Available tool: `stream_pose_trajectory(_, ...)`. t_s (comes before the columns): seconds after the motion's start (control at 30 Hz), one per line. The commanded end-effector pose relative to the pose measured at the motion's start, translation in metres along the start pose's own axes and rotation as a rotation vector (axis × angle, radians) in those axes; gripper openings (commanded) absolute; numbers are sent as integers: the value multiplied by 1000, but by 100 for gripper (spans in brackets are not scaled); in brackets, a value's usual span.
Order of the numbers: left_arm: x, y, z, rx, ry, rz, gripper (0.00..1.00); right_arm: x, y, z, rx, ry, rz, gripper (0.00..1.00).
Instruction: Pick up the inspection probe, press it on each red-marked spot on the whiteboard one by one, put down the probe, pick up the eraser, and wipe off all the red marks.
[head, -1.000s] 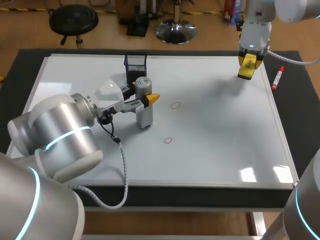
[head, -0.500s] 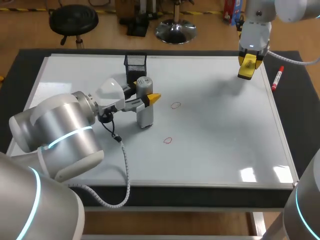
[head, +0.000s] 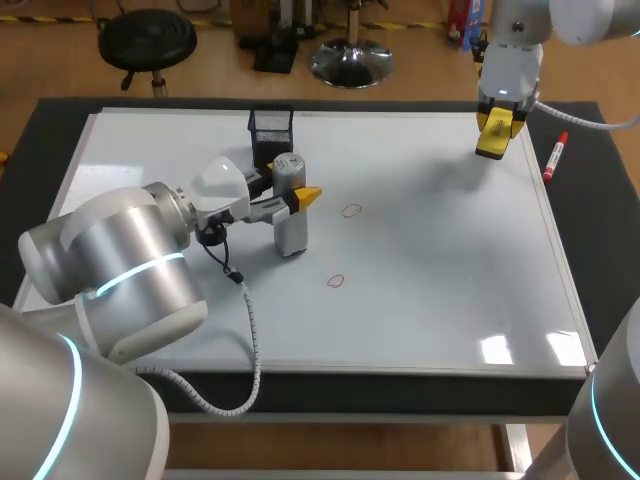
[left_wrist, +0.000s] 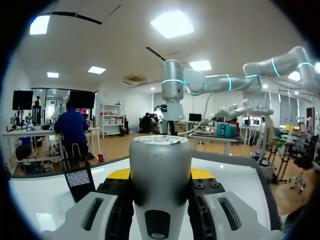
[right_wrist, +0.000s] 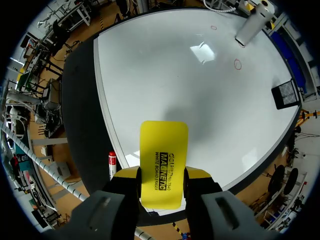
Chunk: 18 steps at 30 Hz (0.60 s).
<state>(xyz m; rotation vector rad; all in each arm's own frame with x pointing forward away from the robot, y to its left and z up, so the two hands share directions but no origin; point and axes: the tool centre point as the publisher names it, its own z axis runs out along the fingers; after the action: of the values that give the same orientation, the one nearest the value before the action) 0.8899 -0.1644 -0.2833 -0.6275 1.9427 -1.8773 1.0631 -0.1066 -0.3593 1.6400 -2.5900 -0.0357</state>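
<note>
Left gripper (head: 296, 196) has its yellow-tipped fingers closed from both sides on the grey cylindrical inspection probe (head: 288, 222), which stands upright with its foot at the white whiteboard (head: 430, 290). The probe is in front of the black mesh pen cup (head: 271, 128) and beside the far red ring mark (head: 350, 211) (not on it), with the near red ring mark (head: 335, 282) toward the front edge. Right gripper (right_wrist: 162, 176) is clamped on the flat yellow eraser (right_wrist: 163, 150) over the board's far right corner, near the red marker pen (head: 555, 157) on the black mat (head: 592, 200).
</note>
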Motion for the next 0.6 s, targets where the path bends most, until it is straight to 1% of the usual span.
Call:
stream_pose_trajectory(0.03, -1, -1, 0, -3, 8, 3, 0, 0, -1, -1, 0, 4, -2, 0)
stream_pose_trajectory(0.6, 4, 4, -3, 1, 2, 17, 0, 0, -1, -1, 0, 4, -2, 0)
